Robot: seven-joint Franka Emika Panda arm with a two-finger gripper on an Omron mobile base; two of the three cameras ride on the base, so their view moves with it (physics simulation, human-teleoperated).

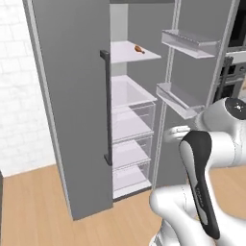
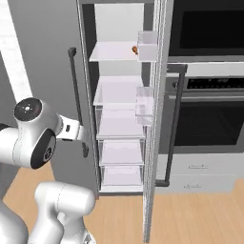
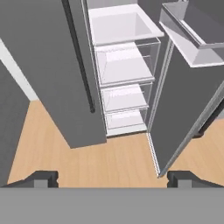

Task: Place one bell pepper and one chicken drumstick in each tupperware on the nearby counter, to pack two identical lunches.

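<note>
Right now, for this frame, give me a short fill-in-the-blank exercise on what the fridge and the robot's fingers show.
1. The fridge door stands ____.
2. The chicken drumstick lies on the ____ shelf in view inside the fridge.
3. The gripper has its fingers spread ____, holding nothing.
4. The floor below the fridge is made of ____.

Missing words: open; top; open; wood

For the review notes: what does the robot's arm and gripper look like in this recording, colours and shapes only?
The arm is built of glossy white rounded segments with dark grey to black joint inlays and a round dark cap at one joint. No cables are visible, but small markings are. The gripper has two small dark grey blocky fingertips.
</note>
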